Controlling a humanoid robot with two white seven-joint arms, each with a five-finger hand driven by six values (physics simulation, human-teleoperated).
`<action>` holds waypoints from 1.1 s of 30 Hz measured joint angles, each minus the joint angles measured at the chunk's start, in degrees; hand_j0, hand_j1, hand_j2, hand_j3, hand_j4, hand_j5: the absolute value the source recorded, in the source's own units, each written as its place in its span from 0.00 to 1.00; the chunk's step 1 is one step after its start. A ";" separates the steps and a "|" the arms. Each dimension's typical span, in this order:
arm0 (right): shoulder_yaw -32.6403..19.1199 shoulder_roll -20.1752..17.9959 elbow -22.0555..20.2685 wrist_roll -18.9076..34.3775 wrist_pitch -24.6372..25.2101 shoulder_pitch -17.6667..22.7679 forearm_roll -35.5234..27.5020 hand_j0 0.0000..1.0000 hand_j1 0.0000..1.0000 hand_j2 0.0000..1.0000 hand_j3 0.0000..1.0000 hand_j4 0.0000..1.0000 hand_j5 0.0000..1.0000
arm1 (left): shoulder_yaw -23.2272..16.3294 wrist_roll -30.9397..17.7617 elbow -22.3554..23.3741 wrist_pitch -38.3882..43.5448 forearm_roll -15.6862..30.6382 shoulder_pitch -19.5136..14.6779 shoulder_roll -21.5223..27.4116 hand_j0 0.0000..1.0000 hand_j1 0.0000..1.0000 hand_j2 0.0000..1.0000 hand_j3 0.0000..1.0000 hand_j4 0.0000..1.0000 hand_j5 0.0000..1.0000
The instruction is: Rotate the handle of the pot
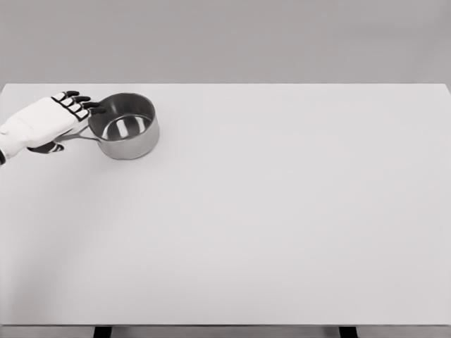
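A small steel pot stands upright on the white table at the far left. Its thin handle points left and slightly toward me. My left hand hovers over that handle, fingers stretched toward the pot's rim and the thumb below the handle. The fingers look spread and hold nothing; I cannot tell whether the palm touches the handle. The right arm does not show.
The table's far edge runs just behind the pot, and its left edge lies close to my hand. Two dark table legs show under the front edge.
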 measured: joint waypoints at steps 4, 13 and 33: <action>0.00 0.00 0.00 0.00 0.01 0.00 0.00 1.00 1.00 1.00 1.00 1.00 1.00 | 0.18 0.00 1.30 0.00 0.02 -0.79 -0.11 1.00 1.00 1.00 1.00 1.00 1.00; 0.00 0.00 0.00 0.00 0.01 0.00 0.00 1.00 1.00 1.00 1.00 1.00 1.00 | 0.24 0.00 4.65 0.00 -0.06 -2.46 -1.20 1.00 1.00 1.00 1.00 1.00 1.00; 0.00 0.00 0.00 0.00 0.02 0.00 0.00 1.00 1.00 1.00 1.00 1.00 1.00 | 0.24 0.00 14.31 0.00 -0.06 -8.00 -4.09 1.00 1.00 1.00 1.00 1.00 1.00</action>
